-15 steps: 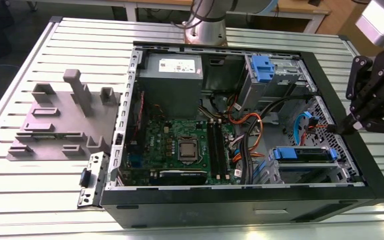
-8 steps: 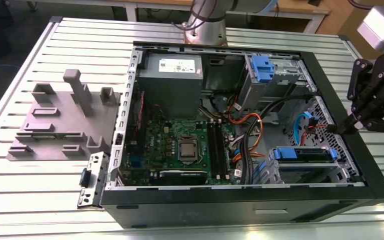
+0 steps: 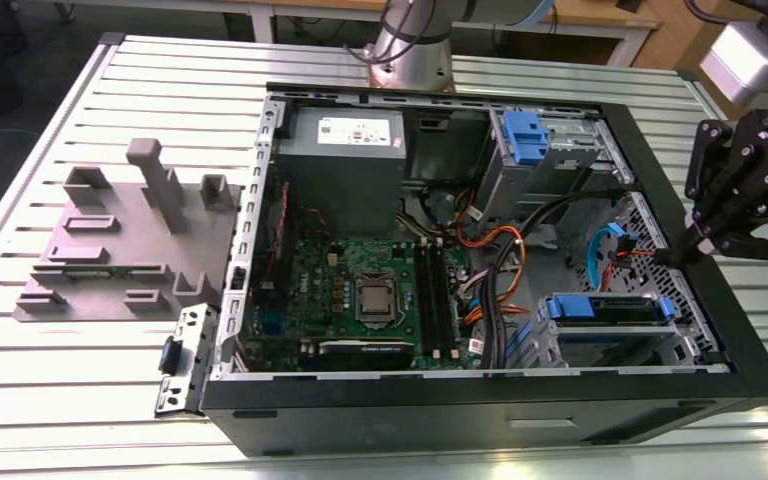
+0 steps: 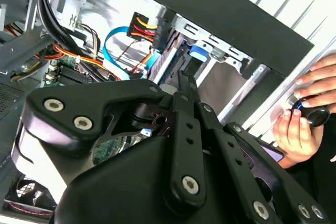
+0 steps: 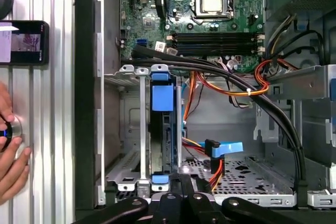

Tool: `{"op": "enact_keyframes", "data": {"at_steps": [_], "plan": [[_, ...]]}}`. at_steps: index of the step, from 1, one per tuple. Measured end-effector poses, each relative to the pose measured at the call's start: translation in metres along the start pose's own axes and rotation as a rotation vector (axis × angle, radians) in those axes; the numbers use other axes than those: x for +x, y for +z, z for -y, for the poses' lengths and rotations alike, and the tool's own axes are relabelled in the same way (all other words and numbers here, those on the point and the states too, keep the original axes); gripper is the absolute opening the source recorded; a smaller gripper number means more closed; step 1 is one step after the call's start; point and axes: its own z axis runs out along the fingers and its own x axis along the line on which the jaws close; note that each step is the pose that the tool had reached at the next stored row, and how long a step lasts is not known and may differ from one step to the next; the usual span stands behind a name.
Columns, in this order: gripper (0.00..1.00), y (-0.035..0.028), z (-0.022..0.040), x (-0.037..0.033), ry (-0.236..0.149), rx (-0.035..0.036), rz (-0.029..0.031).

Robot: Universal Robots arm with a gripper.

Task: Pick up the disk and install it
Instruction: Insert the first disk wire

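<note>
The disk (image 3: 607,309), silver-grey in a blue carrier, sits in the metal bay at the near corner of the open computer case (image 3: 491,420), on the exterior view's right. In the first wrist view the disk (image 5: 161,129) stands edge-on between the bay's rails, its blue end tab uppermost. My gripper (image 3: 692,256) hovers over the case's side wall on the exterior view's right, just beyond the bay. Its fingers are shut with nothing between them, and the gripper (image 5: 181,180) points at the bay from close by. In the second wrist view the gripper (image 4: 185,82) tapers to a closed tip.
Orange, black and blue cables (image 5: 231,87) run beside the bay. The case also holds a motherboard (image 3: 357,290), a grey power supply (image 3: 344,150) and a far drive cage with a blue tab (image 3: 524,135). A grey fixture block (image 3: 131,240) lies outside. A person's hand (image 5: 10,150) and a phone (image 5: 23,41) rest on the table.
</note>
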Motion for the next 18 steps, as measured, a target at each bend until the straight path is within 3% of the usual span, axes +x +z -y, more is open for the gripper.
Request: {"op": "enact_keyframes", "data": {"at_steps": [3, 7, 10, 18], "plan": [[0.11, 0.0018, 0.0001, -0.0032, -0.007, -0.0004, -0.0003], [0.11, 0.0040, 0.0002, -0.0037, -0.049, 0.0006, -0.0013], [0.11, 0.0059, 0.0008, -0.0058, -0.053, -0.0014, -0.0015], [0.11, 0.0122, 0.0021, -0.0212, -0.054, -0.0048, -0.0015]]}}
